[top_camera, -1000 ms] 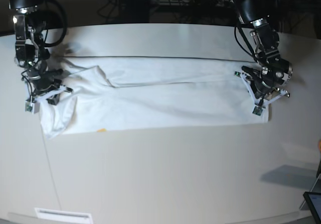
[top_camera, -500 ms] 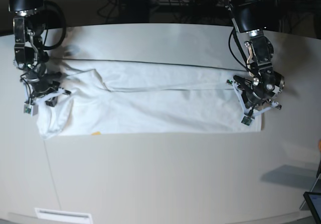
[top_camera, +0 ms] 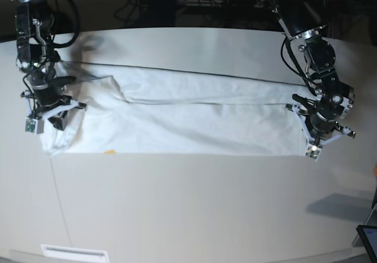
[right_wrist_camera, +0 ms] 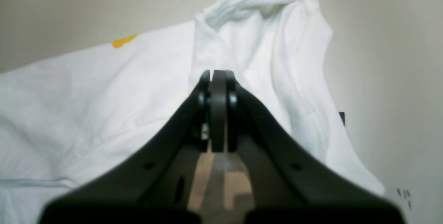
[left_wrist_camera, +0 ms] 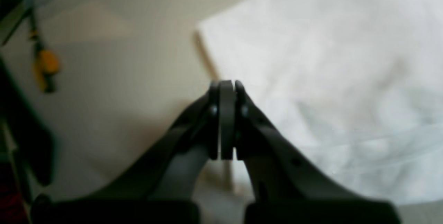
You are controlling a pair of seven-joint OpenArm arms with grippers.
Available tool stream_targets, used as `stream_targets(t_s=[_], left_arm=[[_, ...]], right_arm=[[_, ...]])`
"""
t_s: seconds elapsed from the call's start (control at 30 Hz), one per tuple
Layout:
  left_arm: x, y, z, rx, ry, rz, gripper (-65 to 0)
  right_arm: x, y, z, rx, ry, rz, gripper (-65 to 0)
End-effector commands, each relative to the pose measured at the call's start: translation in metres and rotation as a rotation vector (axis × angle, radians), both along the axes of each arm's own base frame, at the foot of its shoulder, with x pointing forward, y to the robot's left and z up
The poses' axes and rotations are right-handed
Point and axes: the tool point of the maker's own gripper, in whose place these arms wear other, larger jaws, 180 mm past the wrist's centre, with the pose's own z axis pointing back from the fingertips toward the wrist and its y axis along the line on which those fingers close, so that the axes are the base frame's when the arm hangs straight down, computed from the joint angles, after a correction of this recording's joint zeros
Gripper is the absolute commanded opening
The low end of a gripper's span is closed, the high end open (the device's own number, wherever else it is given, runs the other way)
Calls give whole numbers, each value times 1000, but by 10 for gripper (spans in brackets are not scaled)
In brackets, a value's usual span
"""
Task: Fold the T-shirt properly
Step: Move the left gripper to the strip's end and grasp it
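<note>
Shirt [top_camera: 177,118] lies as a long band; my left gripper [top_camera: 321,134] and right gripper [top_camera: 52,111], both pressed together empty at its ends, must next reopen for a crosswise fold.

I see the T-shirt [top_camera: 177,118] as plain white cloth, with one small orange-yellow patch [right_wrist_camera: 123,41] of print peeking at its edge. The table [top_camera: 194,210] under it is pale beige-grey. Both grippers look matte black: left gripper [left_wrist_camera: 223,89], right gripper [right_wrist_camera: 215,78].
</note>
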Motion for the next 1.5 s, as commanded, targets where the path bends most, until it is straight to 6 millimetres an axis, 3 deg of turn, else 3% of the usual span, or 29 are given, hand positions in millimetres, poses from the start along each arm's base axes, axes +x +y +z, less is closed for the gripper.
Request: stream_targets(t_s=[0.0,0.1,0.17,0.3,0.37,0.57,0.63,0.8,0.97,1.2,1.37,1.47], left_arm=[[3,9,21,27,-61,16,-650],[-27,36,33,57,-88,103,-650],[-48,51,34,75,-86,154,-648],[-88,83,29,95,-52,263,-638],[-101,93,29,74,-71,299,-601],[-131,119,38,17,-155,386,-494],[-135,124,36,10,-153,402,-469],[-136,128,30,9,-133,406,-438],[-137,131,25,0,-117,408,-438],[-140,140,4,-45,-72,432,-438],[-124,133,-16,-89,-23,392,-435],[-109,122,-18,-150,-49,361,-344]], right_arm=[[7,1,22,-16,-75,19,-649],[0,12,36,-25,-106,53,-647],[-5,29,34,-71,-101,124,-647],[-10,55,22,-191,-91,203,-640],[-10,63,21,-206,-96,206,-640],[-16,66,-14,-188,-11,180,-638],[-16,67,-23,-179,10,172,-627],[-20,67,-33,-170,38,165,-466],[-25,68,-40,-167,81,170,-376],[-27,67,-44,-167,105,171,-377],[-26,67,-43,-166,103,170,-377],[-27,68,-44,-165,104,172,-377]])
